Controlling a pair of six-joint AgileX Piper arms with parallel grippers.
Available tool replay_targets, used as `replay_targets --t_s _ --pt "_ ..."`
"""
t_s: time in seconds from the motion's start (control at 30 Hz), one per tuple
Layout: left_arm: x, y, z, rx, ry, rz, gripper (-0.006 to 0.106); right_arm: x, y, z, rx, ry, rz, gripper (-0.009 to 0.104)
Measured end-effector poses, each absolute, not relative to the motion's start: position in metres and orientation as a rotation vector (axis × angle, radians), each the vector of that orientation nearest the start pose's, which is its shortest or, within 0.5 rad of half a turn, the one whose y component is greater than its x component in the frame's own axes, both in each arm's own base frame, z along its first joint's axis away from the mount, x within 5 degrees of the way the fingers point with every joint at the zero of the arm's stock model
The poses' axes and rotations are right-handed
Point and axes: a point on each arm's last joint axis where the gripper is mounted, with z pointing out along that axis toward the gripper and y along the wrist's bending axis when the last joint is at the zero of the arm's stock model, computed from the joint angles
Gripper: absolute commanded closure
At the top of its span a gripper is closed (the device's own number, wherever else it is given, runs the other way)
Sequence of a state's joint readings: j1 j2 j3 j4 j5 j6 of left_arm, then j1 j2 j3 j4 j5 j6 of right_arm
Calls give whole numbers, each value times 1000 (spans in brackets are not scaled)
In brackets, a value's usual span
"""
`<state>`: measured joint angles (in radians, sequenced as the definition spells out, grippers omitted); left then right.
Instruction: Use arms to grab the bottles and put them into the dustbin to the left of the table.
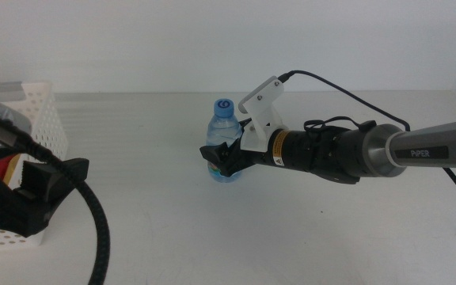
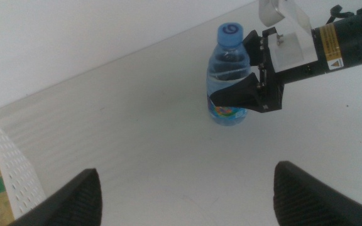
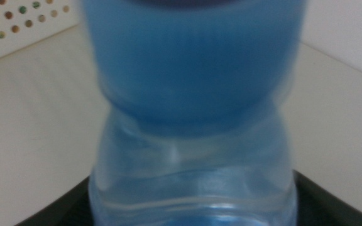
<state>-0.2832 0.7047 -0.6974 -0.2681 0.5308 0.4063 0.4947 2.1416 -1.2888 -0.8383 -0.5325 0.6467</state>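
1. The water bottle (image 3: 190,113), right against the right wrist camera, is a blur; its cap and base are cut off by the edges.
2. The right gripper (image 1: 222,161) covers part of the bottle's label.
3. The dustbin (image 1: 42,119) beside the left gripper (image 2: 187,188) is cropped, its contents mostly hidden.

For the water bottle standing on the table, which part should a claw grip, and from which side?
Grip the water bottle around its mid body, below the blue cap, coming in level from the table's right. It stands upright with round, narrow sides a claw can span, and the right claw already straddles it there. The left claw waits open near the bin.
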Motion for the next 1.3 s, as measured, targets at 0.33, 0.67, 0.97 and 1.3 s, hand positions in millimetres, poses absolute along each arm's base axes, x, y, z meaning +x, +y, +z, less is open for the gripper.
replay_targets --t_s 0.33,0.67,0.97,1.3 --pt "131 -51 339 538 1934 -205 10 359 231 188 -782 1775 642 10" --pt "131 -51 339 538 1934 -205 10 310 194 258 -618 1745 598 17" --pt "131 -51 339 538 1934 -205 10 245 148 326 -471 1700 506 23" --pt "131 -51 339 538 1934 -205 10 168 127 356 -613 1731 423 23"
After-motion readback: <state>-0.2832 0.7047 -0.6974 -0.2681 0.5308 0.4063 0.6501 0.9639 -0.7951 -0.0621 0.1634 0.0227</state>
